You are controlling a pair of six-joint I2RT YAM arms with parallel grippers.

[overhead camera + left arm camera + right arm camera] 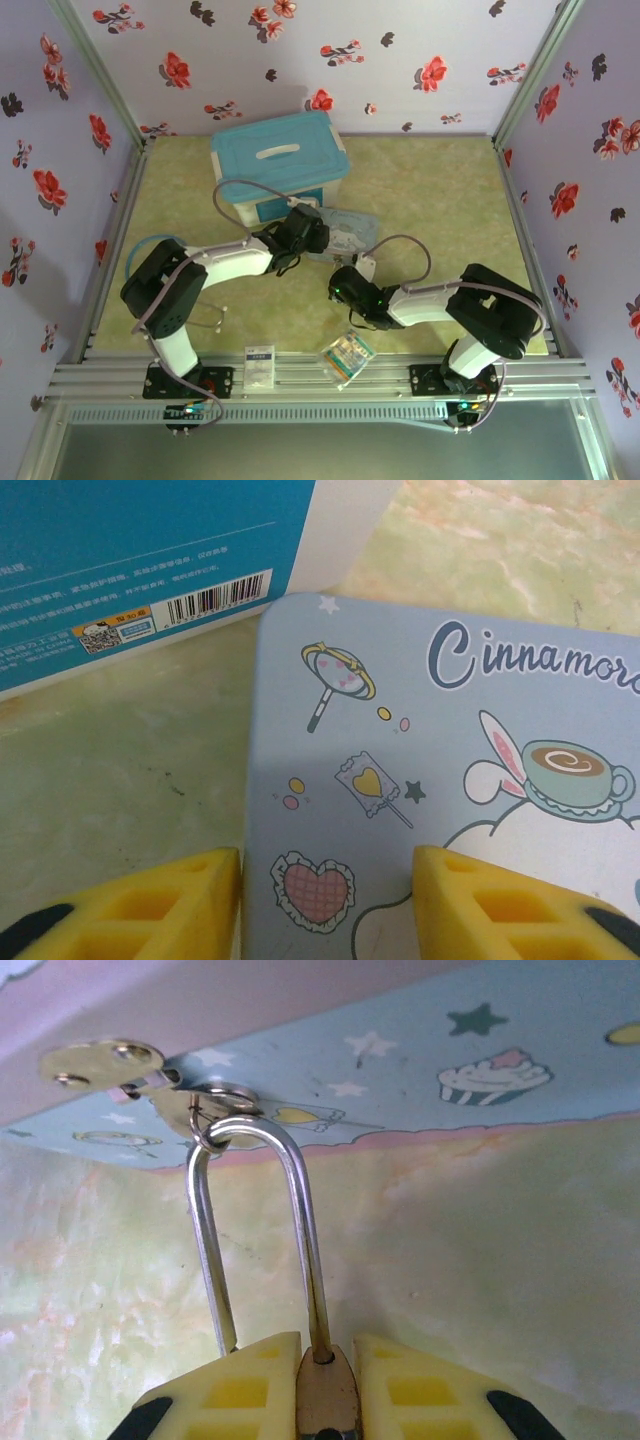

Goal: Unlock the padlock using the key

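Pinching padlock (326,1400) body edge-on btwn R gripper (327,1356) yellow fingers (235,1390), clamped tight on it. Long axis running straight out from fingertips, shackle (243,1126) bow pointing away twd cartoon tin (420,1050) edge, hooked thru small ring (228,1090) there, just above table (480,1260). L gripper (325,910) spread wide, holding nothing, straddling tin corner nr blue box (130,550).

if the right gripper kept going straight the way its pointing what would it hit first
Most likely the cartoon tin. The right gripper grips the padlock, whose shackle points at the tin's side and hooks the small ring there. The gap is hard to judge.
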